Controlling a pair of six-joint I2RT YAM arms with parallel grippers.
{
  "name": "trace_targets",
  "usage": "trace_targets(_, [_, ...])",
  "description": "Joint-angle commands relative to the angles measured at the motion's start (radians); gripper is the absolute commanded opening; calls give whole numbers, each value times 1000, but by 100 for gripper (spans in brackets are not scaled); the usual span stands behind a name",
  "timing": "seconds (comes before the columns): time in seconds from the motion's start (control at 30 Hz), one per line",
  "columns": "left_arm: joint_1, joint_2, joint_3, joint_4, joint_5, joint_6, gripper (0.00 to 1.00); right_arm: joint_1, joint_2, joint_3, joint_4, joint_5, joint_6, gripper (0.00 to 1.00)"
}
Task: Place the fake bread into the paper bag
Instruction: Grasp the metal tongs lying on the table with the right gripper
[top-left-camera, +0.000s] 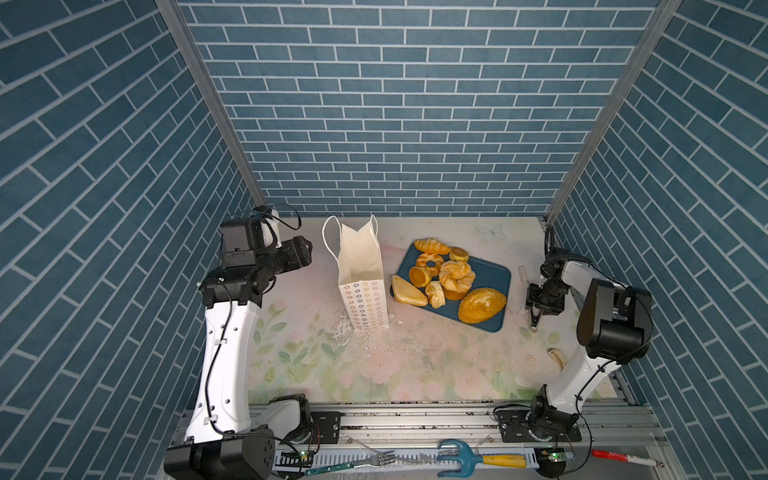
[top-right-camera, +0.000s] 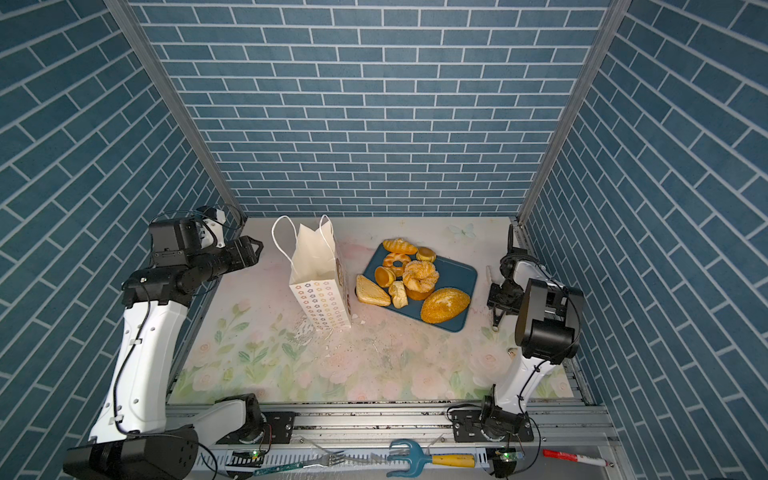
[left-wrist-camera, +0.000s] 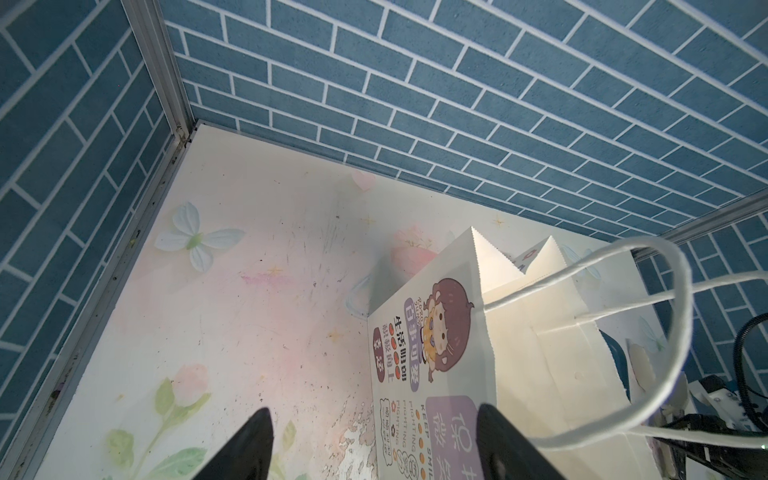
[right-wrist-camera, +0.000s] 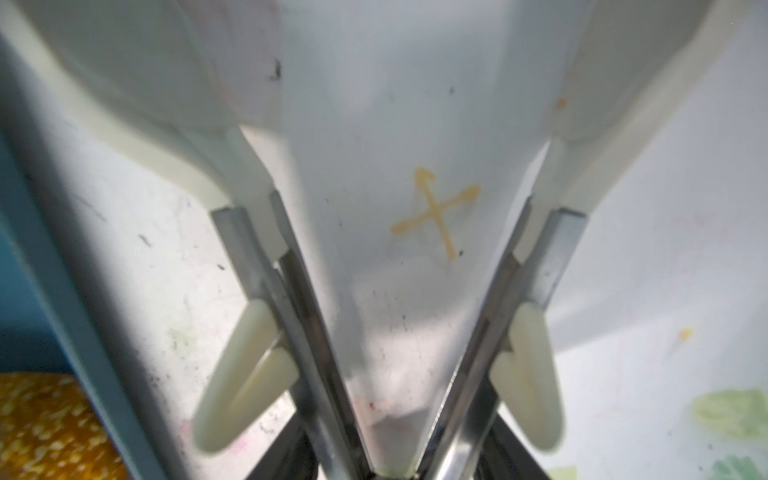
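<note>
The fake bread lies heaped on a dark blue tray (top-left-camera: 494, 274) right of centre: croissant (top-left-camera: 431, 246), glazed ring (top-left-camera: 430, 262), sugared wreath (top-left-camera: 457, 275), toast wedge (top-left-camera: 407, 291), seeded loaf (top-left-camera: 482, 305) (top-right-camera: 444, 305) (right-wrist-camera: 41, 428). The white paper bag (top-left-camera: 361, 266) (top-right-camera: 316, 266) (left-wrist-camera: 540, 353) stands upright and open-mouthed just left of the tray. My left gripper (top-left-camera: 305, 249) (left-wrist-camera: 374, 415) hovers open to the left of the bag, apart from it. My right gripper (top-left-camera: 533, 322) (right-wrist-camera: 395, 457) hangs low over the table right of the tray, part open around metal tongs (right-wrist-camera: 432, 374) with cream tips.
Blue brick walls close in the back and both sides. A cream tip of the tongs lies by the tray's right edge and another (top-left-camera: 556, 356) cream piece beside the right arm. On the front rail lie a fork (top-left-camera: 374, 459), a blue hand rake (top-left-camera: 465, 457) and a red marker (top-left-camera: 619, 457).
</note>
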Motion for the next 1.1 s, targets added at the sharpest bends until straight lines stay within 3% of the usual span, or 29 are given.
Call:
trace_targets(0.0, [5,1,-2,21,23,-1,78,-1,15,25,0,13,-86,54])
trace_targets(0.3, [5,-8,-26,48,42,-26,78,-1,-92,-9,-5,-55,32,63])
trace_targets(0.47, [5,-21,-36,44,45,-24,78,-6,-119,-46,10,5,46,69])
trace_targets(0.73, [5,-22,-34,38,29,-19,78,-24,-42,12,-10,-5,37,69])
trace_targets(1.07, [5,-14,-20,39,21,-16,78,19,-124,-72,15,31,49,69])
